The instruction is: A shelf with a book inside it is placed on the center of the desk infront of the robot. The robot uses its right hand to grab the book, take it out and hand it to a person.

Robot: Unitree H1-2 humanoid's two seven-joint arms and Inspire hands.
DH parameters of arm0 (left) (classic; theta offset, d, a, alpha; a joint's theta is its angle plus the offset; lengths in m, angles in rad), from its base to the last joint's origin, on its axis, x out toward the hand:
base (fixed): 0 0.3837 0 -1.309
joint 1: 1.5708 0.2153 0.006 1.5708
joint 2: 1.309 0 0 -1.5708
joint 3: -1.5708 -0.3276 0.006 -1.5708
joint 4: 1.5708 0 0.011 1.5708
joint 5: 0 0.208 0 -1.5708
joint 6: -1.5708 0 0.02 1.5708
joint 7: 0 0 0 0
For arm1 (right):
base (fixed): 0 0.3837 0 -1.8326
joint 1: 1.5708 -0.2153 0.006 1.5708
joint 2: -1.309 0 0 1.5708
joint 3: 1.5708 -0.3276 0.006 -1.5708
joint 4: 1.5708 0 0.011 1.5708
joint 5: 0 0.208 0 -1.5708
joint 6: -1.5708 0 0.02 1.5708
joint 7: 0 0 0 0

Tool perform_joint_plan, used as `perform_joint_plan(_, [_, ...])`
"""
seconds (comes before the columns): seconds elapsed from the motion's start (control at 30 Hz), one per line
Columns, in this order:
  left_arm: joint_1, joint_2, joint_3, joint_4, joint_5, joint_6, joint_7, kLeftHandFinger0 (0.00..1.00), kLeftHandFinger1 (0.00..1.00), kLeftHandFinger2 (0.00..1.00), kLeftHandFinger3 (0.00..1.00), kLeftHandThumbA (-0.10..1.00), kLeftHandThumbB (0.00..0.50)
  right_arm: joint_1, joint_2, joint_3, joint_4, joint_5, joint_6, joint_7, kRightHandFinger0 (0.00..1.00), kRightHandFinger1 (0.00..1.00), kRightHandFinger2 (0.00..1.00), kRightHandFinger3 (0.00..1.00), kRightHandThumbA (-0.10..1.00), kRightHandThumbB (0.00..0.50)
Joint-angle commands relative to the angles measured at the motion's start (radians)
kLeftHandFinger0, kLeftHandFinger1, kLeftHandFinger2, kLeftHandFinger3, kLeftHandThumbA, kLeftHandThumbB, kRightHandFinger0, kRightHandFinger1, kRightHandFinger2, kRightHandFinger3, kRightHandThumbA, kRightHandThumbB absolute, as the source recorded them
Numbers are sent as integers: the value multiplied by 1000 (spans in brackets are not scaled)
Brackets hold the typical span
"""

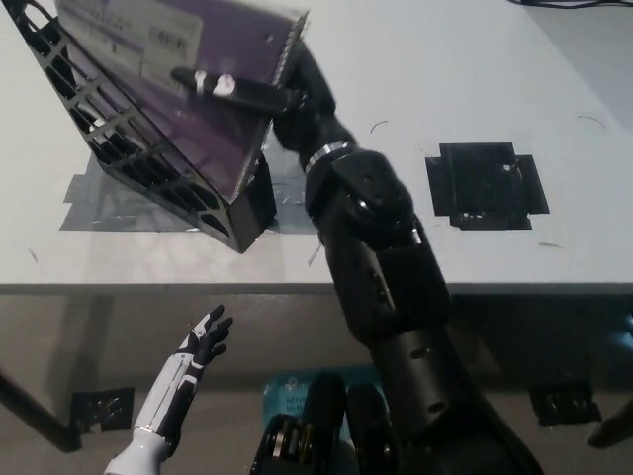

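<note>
A purple spiral-bound book (pixel 188 59) with a white label is raised above the black lattice shelf (pixel 129 148), tilted, its spiral edge to the right. My black right hand (pixel 267 94) is shut on the book, one finger lying across its cover. The shelf leans on the white desk (pixel 396 228) over grey tape. My white left hand (pixel 183 381) rests open below the desk's front edge at the lower left.
A black taped square (pixel 485 185) lies on the desk to the right. Grey tape strips (pixel 99 208) lie under the shelf. A cable runs along the desk's far right corner.
</note>
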Motion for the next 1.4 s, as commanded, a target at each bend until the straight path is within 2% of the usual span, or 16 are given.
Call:
perform_joint_plan(0.0, [-11, 14, 0, -41, -24, 7, -29, 1000, 1000, 1000, 1000, 1000, 237, -119, 60, -49, -366, 257, 105, -64, 0, 0, 0, 0, 1000, 61])
perform_joint_plan(0.13, [-13, 16, -3, -36, -16, -11, -28, 1000, 1000, 1000, 1000, 1000, 221, -129, 60, -67, -395, 338, 90, -98, 0, 0, 0, 0, 1000, 50])
perform_joint_plan(0.23, [-17, 15, -4, -28, -17, -18, -27, 1000, 1000, 1000, 1000, 1000, 222, -131, 60, -108, -429, 380, 102, -97, 0, 0, 0, 0, 1000, 71])
perform_joint_plan(0.33, [-22, 14, -3, -23, -28, -19, -33, 1000, 1000, 1000, 1000, 1000, 245, -135, 56, -164, -459, 416, 113, -107, 0, 0, 0, 0, 1000, 54])
perform_joint_plan(0.5, [-19, 19, -3, -24, -28, -22, -35, 1000, 1000, 1000, 1000, 1000, 253, -128, 30, -237, -508, 465, 129, -168, 0, 0, 0, 0, 1000, 37])
perform_joint_plan(0.57, [-17, 18, -1, -26, -23, -17, -30, 1000, 1000, 1000, 1000, 1000, 233, -117, 2, -292, -520, 520, 146, -195, 0, 0, 0, 0, 1000, 16])
perform_joint_plan(0.73, [-10, 17, 5, -23, -18, -18, -25, 1000, 1000, 1000, 1000, 1000, 236, -73, -37, -418, -473, 644, 172, -247, 0, 0, 0, 0, 1000, 0])
perform_joint_plan(1.07, [-8, 13, 7, -30, -27, 9, -29, 1000, 1000, 1000, 1000, 1000, 253, 61, -49, -496, -302, 606, 159, -247, 0, 0, 0, 11, 1000, 0])
perform_joint_plan(1.13, [-8, 13, 7, -27, -27, -1, -29, 1000, 1000, 1000, 1000, 1000, 231, 78, -49, -495, -261, 591, 145, -240, 0, 0, 0, 27, 1000, 0])
perform_joint_plan(1.27, [-16, 13, 7, -25, -34, -3, -32, 1000, 1000, 1000, 1000, 1000, 233, 115, -42, -496, -124, 570, 92, -228, 0, 0, 0, 1, 1000, 0])
perform_joint_plan(1.37, [-16, 14, 7, -21, -29, -11, -28, 1000, 1000, 1000, 1000, 1000, 238, 127, -45, -497, -38, 578, 74, -216, 0, 0, 0, 49, 1000, 0])
